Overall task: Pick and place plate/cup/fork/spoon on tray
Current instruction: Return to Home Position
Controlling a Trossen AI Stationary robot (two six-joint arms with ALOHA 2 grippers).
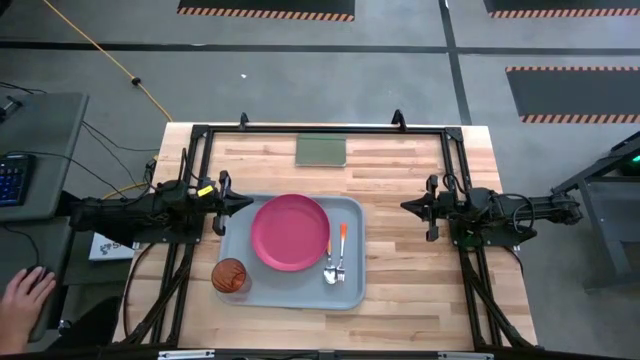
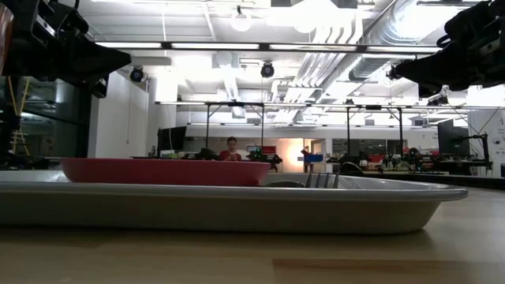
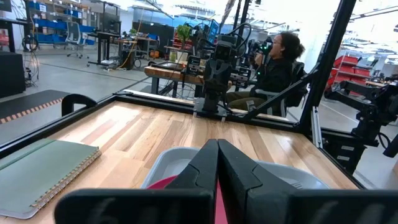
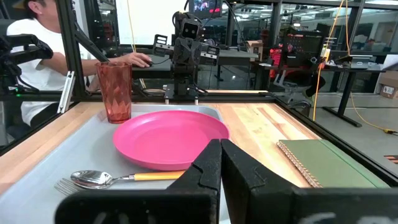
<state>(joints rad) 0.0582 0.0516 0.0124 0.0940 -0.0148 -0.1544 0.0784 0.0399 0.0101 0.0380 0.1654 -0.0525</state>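
Tray (image 1: 240, 215) loaded, both arms hanging back at its sides.

On it sit the plate (image 1: 290, 232) in the middle, the cup (image 1: 231, 276) at a near corner, and the spoon (image 1: 331, 262) and fork (image 1: 341, 268) side by side, their heads overlapping and hard to separate. The left gripper (image 1: 246, 203) and right gripper (image 1: 406, 207) are both clenched, holding nothing.

A robotics lab or workshop in an open industrial hall: exposed ceiling ducts (image 2: 371, 39) and strip lights overhead, a grey floor with hazard-striped mats (image 1: 570, 95), other robot rigs on metal frames (image 2: 237, 126), cluttered workbenches (image 3: 174, 68), and a person seated at a keyboard (image 1: 10, 180).
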